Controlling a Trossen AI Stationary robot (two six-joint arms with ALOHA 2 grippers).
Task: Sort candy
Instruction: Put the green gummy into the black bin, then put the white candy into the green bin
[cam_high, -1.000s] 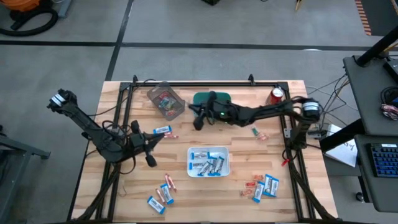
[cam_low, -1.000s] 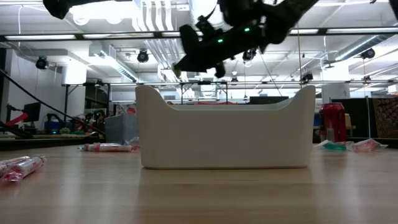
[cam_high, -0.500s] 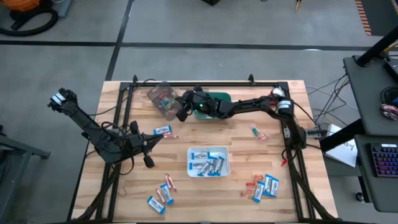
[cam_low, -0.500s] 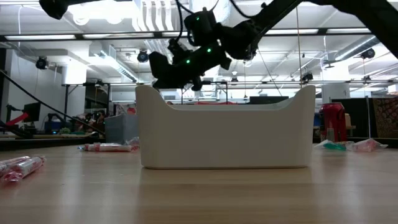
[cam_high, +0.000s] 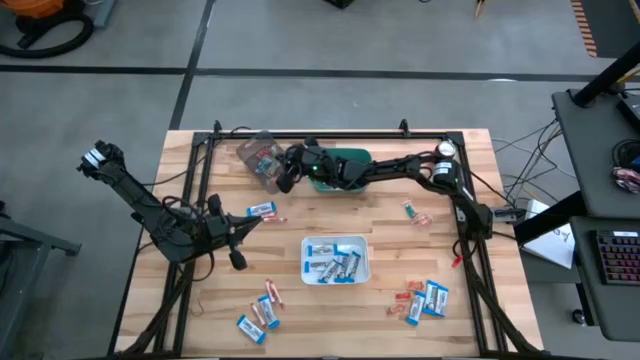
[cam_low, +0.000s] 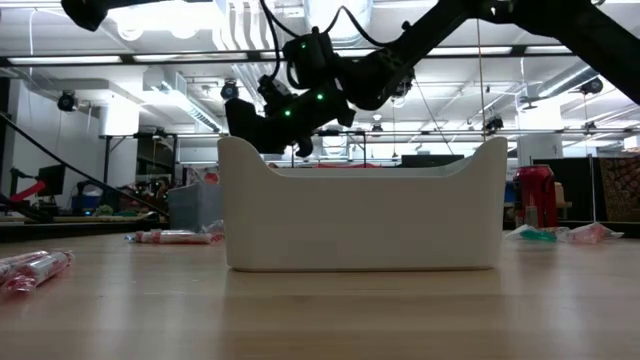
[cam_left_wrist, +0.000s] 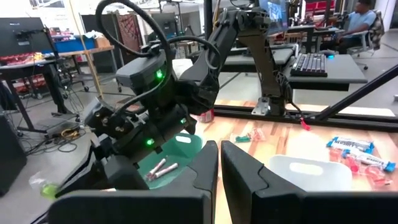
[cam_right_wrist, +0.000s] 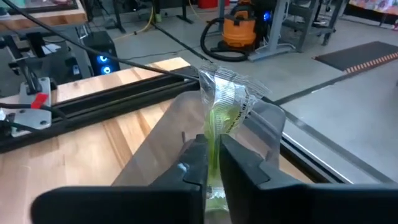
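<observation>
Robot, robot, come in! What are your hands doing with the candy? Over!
Right gripper pinching green-wrapped candy over clear bin. Left gripper shut, waiting. Nothing blocking.

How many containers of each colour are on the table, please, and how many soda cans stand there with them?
Clear container: 1
Green container: 1
White container: 1
Red soda can: 1
Total: 4
</observation>
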